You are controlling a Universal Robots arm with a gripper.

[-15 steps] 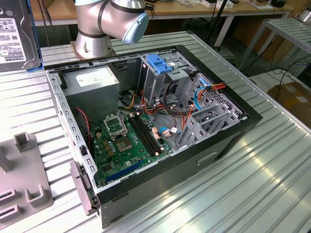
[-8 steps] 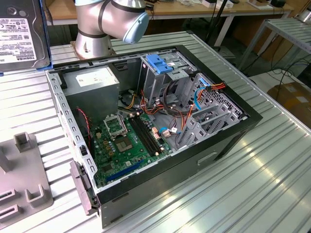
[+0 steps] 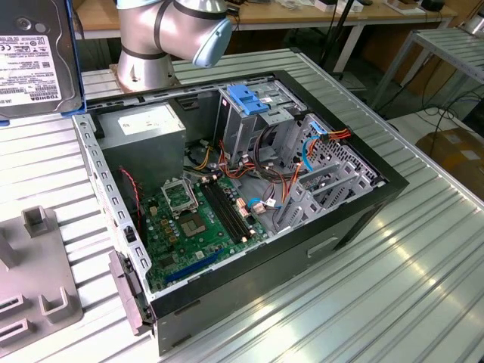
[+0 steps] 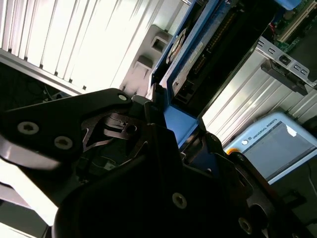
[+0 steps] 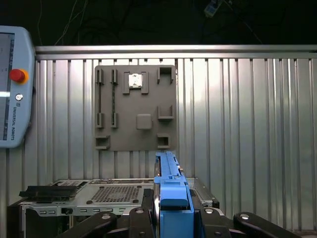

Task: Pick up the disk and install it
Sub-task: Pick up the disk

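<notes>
Hanging high over the table [image 3: 423,287], claw [image 5: 172,219] clenched on the upright disk [image 3: 34,60].

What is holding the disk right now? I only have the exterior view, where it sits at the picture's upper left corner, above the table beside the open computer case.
Observer: In the first wrist view the pincer is closed on the disk, gripping it by one end.
Operator: How is it turned in the grip?
Observer: It is on edge. In that view its thin blue side faces the camera and it sticks straight out from the pincer.
Operator: Anything on the table outside my picture?
Observer: A teach pendant lies on the ribbed table, near the grey fixture plate but not touching it.
</notes>
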